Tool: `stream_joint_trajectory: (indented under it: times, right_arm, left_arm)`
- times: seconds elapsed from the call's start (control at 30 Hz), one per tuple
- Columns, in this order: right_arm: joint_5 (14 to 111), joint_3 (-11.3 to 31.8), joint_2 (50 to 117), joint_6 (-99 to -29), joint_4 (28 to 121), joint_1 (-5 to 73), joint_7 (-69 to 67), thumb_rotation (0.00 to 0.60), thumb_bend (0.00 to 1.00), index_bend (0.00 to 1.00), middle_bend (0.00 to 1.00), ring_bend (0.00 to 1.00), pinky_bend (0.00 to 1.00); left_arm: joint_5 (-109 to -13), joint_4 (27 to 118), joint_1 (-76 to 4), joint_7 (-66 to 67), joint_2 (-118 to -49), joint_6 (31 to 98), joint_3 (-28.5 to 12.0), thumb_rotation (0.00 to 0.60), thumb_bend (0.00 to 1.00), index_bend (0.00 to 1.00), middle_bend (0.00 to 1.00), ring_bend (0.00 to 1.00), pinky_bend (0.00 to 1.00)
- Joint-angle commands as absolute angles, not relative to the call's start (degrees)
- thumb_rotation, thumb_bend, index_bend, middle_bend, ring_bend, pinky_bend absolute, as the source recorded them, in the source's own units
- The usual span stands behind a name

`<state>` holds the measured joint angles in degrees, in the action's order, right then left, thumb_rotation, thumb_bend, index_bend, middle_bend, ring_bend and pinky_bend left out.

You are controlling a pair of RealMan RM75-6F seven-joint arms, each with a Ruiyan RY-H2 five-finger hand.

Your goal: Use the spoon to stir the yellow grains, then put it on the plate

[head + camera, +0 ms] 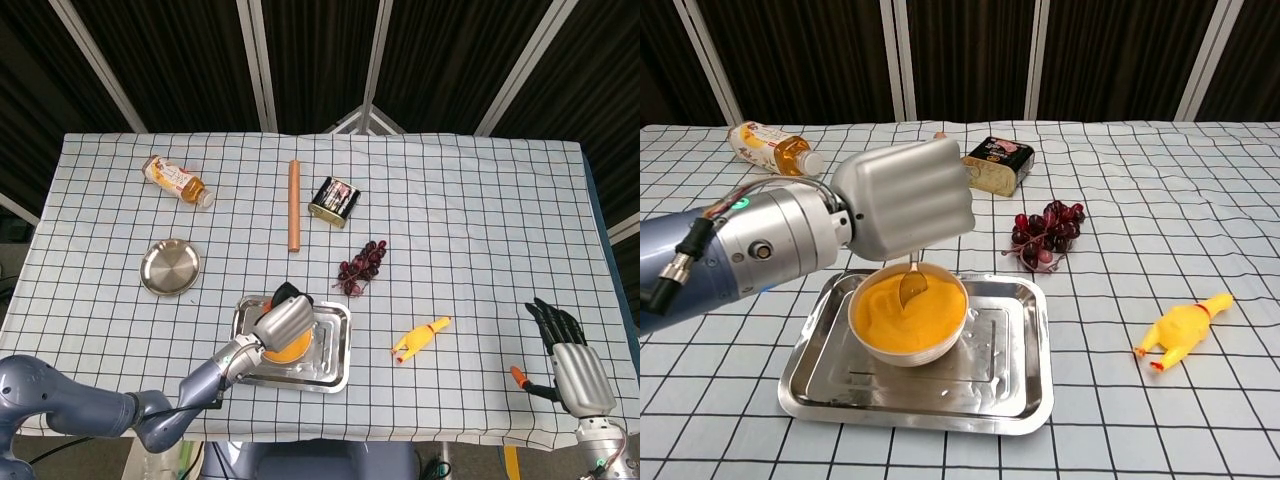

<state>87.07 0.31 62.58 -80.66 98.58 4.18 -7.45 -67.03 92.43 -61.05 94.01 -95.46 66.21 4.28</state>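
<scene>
A checked cloth covers the table (470, 200), with dark curtains behind it. Near the front edge sits a steel tray (1010, 390), and in it a white bowl (880, 350) filled with yellow grains (908, 313). The left hand (902, 200) hangs directly above the bowl, fingers closed around the handle of the spoon (911, 283) — its bowl end dips into the grains near the middle. The small round plate (170, 267) lies well apart, to the left of the tray and bare. The right hand (572, 362) hovers over the table's front right corner, fingers spread and holding nothing. A rubber chicken (1182, 327) lies right of the tray, grapes (1045, 233) just behind it.
</scene>
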Motion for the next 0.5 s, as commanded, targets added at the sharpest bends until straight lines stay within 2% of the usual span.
stream_joint_trajectory:
  times: [0.03, 0.5]
  right_arm:
    - [87.07, 0.32, 62.56, -80.7, 98.57, 4.16, -7.47, 0.6, 0.32, 0.0, 0.0, 0.0, 0.0]
    - [86.96, 0.42, 62.58, -80.75, 98.46, 4.14, -7.45, 0.6, 0.32, 0.0, 0.0, 0.0, 0.0]
  left_arm:
    - [-67.63, 92.65, -60.84, 92.91, -96.49, 66.44, 3.44, 0.6, 0.59, 0.81, 1.0, 1.0, 1.0]
    - [-71.33, 95.96, -59.37, 90.76, -94.92, 68.32, 2.37, 0.6, 0.59, 0.81, 1.0, 1.0, 1.0]
